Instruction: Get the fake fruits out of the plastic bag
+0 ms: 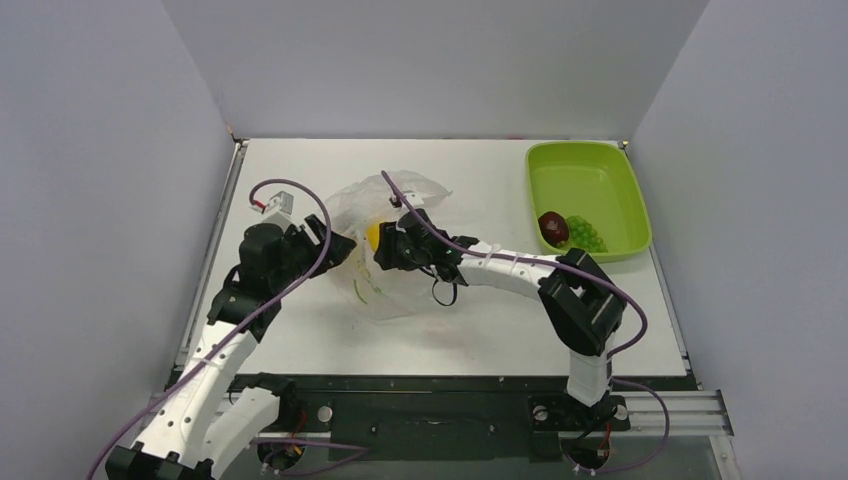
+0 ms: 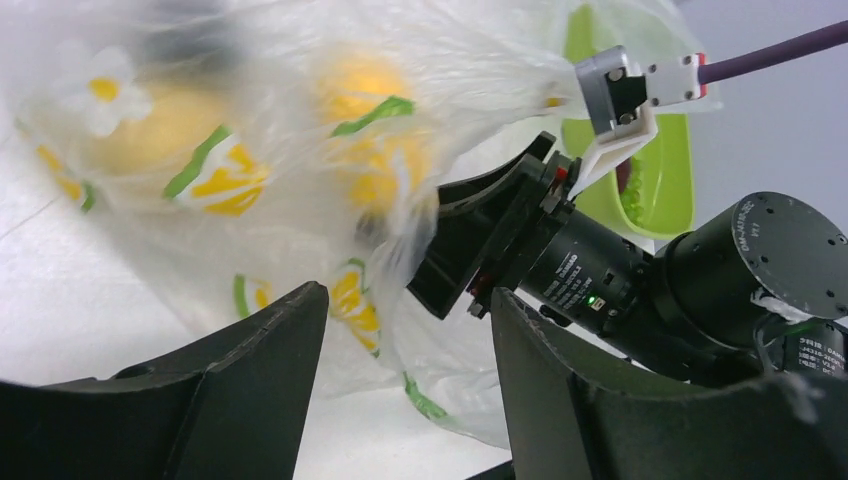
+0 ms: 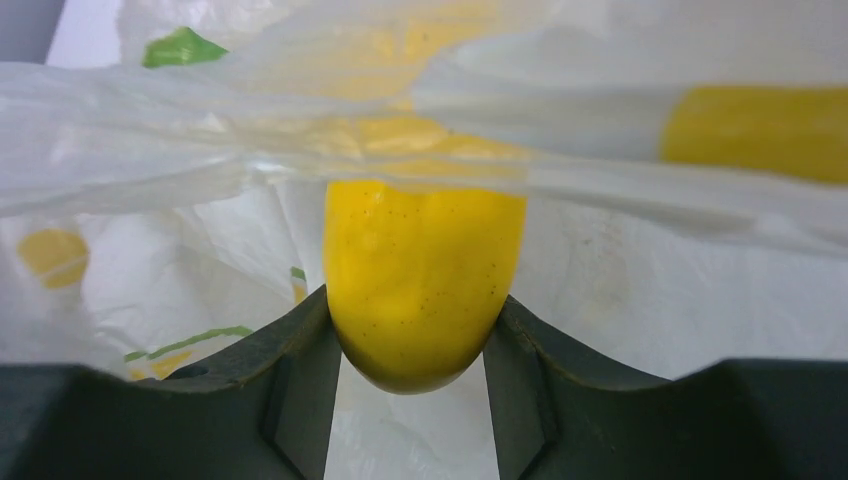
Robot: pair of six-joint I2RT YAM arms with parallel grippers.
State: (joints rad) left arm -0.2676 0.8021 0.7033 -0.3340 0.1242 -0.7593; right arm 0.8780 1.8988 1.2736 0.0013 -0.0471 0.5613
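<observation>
The plastic bag (image 1: 405,200) lies crumpled at mid-table, clear with yellow and green prints. My right gripper (image 1: 384,246) reaches into it from the right and is shut on a yellow fake fruit (image 1: 373,236). In the right wrist view this fruit (image 3: 420,265) sits between both fingers of the gripper (image 3: 410,310), with bag film (image 3: 150,150) draped over its top. My left gripper (image 1: 343,250) is at the bag's left edge. Its jaws (image 2: 405,310) are open, with loose bag film (image 2: 440,380) hanging beyond them. Two more yellow-orange fruits (image 2: 365,85) show blurred through the film.
A lime-green tray (image 1: 600,165) stands at the back right, holding a dark reddish fruit (image 1: 553,227) and a green grape bunch (image 1: 586,235). Grey walls enclose the table on three sides. The right arm's wrist (image 2: 600,275) fills the right of the left wrist view.
</observation>
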